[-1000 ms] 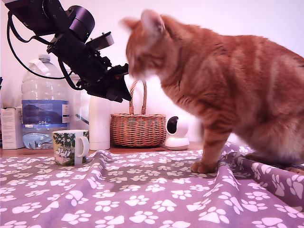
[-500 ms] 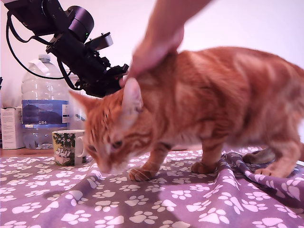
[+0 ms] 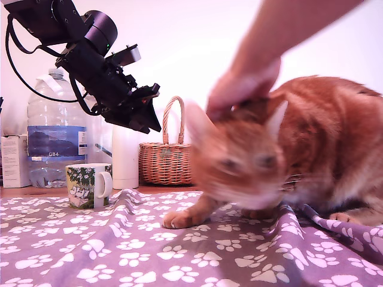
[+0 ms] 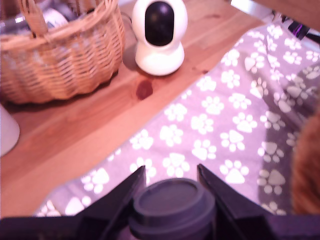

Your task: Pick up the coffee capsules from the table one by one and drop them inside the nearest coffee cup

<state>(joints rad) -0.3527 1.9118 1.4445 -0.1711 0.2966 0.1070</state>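
Note:
My gripper [image 3: 148, 115] hangs in the air at the exterior view's upper left, above and right of the coffee cup [image 3: 88, 185]. The cup is a small white mug with a green foliage print, standing at the edge of the purple paw-print cloth [image 3: 179, 251]. In the wrist view my gripper [image 4: 170, 181] is shut on a dark grey coffee capsule [image 4: 172, 202], held over the cloth [image 4: 225, 125] and the wooden table [image 4: 75, 135]. No other capsule shows on the table.
An orange cat [image 3: 299, 149] stands on the cloth at the exterior view's right, a person's hand [image 3: 239, 89] on its head. Behind are a wicker basket [image 3: 167, 161], a tall white bottle [image 3: 125, 155], a water jug [image 3: 54, 131] and a white camera [image 4: 159, 35].
The cat's head has swung from low beside the cup to the exterior view's right, and the person's hand followed it. My gripper has barely moved and still holds the capsule.

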